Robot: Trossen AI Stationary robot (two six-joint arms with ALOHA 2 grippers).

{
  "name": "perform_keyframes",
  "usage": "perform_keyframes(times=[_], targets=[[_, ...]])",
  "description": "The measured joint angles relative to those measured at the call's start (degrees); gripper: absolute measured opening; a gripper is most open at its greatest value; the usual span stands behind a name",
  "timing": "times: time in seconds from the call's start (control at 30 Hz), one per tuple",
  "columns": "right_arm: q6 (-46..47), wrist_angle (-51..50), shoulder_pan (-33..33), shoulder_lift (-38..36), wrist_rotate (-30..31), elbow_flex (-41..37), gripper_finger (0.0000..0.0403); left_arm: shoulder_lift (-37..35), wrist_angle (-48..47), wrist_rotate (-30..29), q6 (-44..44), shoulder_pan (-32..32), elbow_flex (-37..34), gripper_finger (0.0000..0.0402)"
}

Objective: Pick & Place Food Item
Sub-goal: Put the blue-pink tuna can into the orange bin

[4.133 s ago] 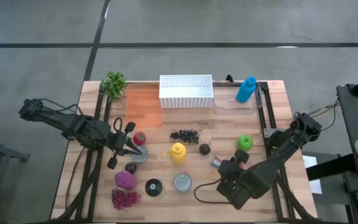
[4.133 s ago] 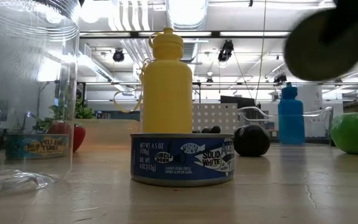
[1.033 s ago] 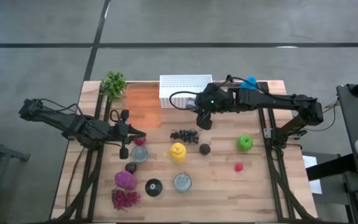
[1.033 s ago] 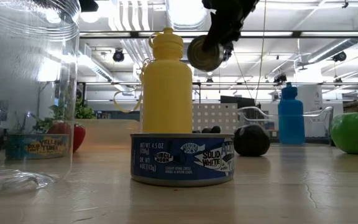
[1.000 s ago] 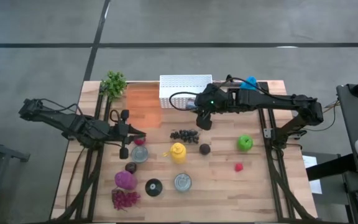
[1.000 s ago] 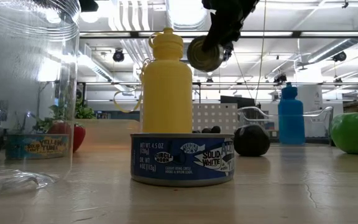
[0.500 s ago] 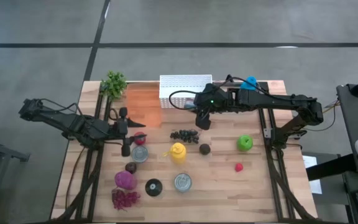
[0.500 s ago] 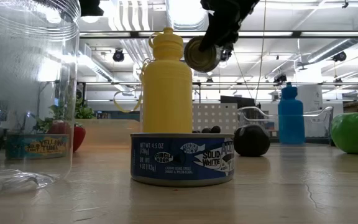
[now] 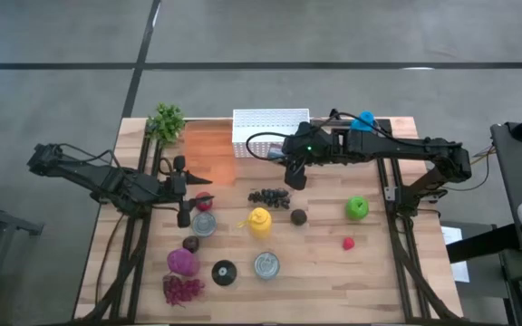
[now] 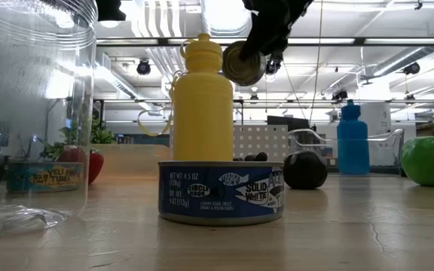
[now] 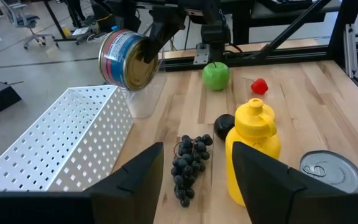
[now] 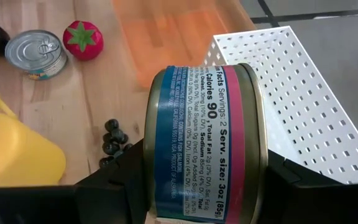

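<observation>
My right gripper is shut on a small can with a blue and pink label, high over the table just near of the white perforated basket and above the dark grapes. The can also shows in the left wrist view and the low view. My left gripper stands open at the table's left, nothing between its fingers, beside a red strawberry-like fruit and a tuna can. My right gripper pinches the can by its two flat ends between its two fingers; one finger lies across the gold end, the other on the opposite end. The fingers come from the table's right, slanting down. The can lies on its side, lifted clear.
On the table stand a yellow bottle, a dark round fruit, a green apple, a small red fruit, another tuna can and purple items. At the back are a blue bottle, a plant and an orange mat.
My left gripper has opened: its fingers, which met in a point toward the red fruit, now stand apart. My right gripper has carried the can up and back from the table's near right to the basket.
</observation>
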Motion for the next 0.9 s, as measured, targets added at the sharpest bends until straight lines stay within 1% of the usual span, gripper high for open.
perform_keyframes(times=[0.73,0.9], targets=[[-0.2,1.3,0.0,0.0,-0.4,0.0,0.0187,0.0,0.0,-0.2,1.2,0.0,0.0,0.0189],[-0.4,1.4,0.0,0.0,-0.4,0.0,0.0187,0.0,0.0,-0.2,-0.2,0.0,0.0,0.0201]])
